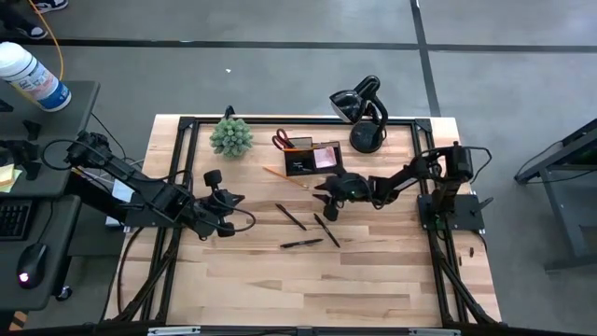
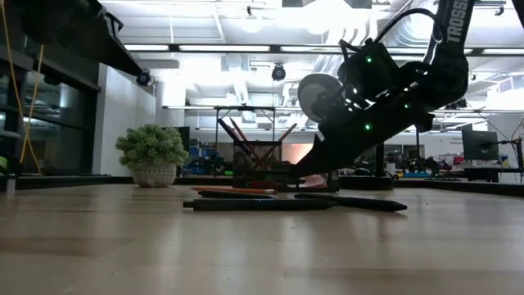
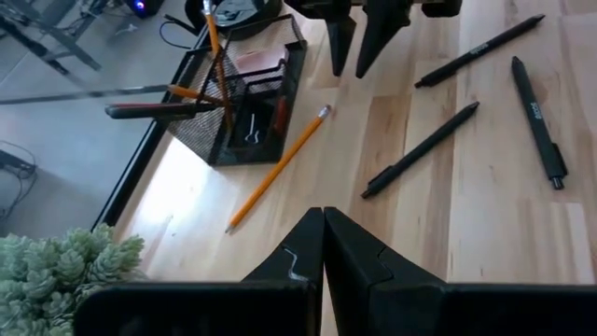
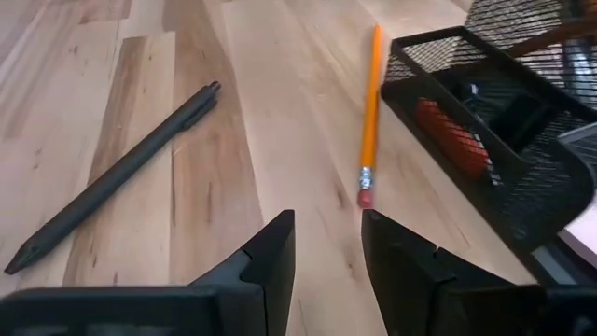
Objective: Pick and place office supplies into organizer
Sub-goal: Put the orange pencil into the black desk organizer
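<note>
Bright ceiling glare, backlit silhouettes, soft shadows.

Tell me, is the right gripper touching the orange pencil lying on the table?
Apart. The right wrist view shows the right gripper open and empty, with bare wood between it and the eraser end of the orange pencil.

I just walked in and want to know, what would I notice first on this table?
Probably the black mesh organizer near the table's far edge, with red scissors and a pink pad already in it. Next, three black pens lie loose mid-table and an orange pencil lies beside the organizer. The right gripper hovers open near the pencil's eraser end; the left gripper waits shut, off to the left.
</note>
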Tool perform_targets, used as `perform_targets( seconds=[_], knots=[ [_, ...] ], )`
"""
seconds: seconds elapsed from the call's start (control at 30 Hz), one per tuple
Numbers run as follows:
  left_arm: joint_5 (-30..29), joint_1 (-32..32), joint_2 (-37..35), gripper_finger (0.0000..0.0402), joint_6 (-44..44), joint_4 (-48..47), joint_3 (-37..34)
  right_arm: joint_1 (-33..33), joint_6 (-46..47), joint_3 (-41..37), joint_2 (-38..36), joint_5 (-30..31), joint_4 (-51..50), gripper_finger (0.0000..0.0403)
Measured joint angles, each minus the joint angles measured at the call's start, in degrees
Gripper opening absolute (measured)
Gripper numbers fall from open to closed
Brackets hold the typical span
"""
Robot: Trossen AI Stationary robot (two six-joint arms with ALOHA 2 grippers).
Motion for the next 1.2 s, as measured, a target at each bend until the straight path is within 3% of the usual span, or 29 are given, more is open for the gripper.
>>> perform_targets(
  seconds=[0.3, 0.53, 0.93, 1.2],
  knots=[
    [-0.5, 0.0, 0.0, 0.0001, 0.13, -2.1, 0.0, -0.71, -1.78, 7.67, 0.0, 0.39, -13.39, 0.012],
    [-0.48, 0.0, 0.0, 0.0001, 0.17, -3.94, 0.0, -2.33, -1.88, 9.76, 0.0, 0.45, -15.9, 0.0122],
    [-0.33, -0.02, 0.0, 0.0001, -0.24, -3.85, 0.0, -2.95, -0.29, 9.94, 0.03, 0.97, -17.78, 0.0224],
    [-0.31, -0.02, 0.0, 0.0001, -0.28, -3.72, 0.0, -2.61, 1.29, 13.79, 3.45, 0.22, -19.93, 0.0216]
  ],
)
